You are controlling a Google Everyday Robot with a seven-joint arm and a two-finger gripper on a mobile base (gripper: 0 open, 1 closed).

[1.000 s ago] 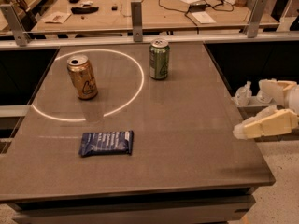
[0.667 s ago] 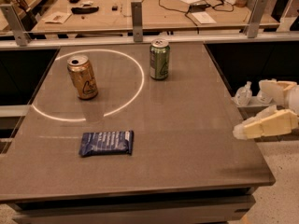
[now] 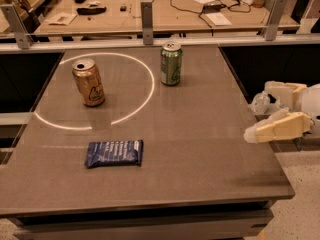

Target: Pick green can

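The green can (image 3: 171,63) stands upright at the far middle of the grey table (image 3: 200,149), with a silver top and a pale triangular logo on its side. My gripper (image 3: 256,118) is at the table's right edge, well to the right of the green can and nearer to me. It is open and empty, with its cream fingers (image 3: 277,128) pointing left over the edge.
A gold can (image 3: 89,82) stands upright at the far left inside a white circle (image 3: 150,84) marked on the table. A dark blue snack packet (image 3: 114,153) lies flat at the front left. A metal rail (image 3: 150,43) runs behind the table, with a cluttered desk beyond.
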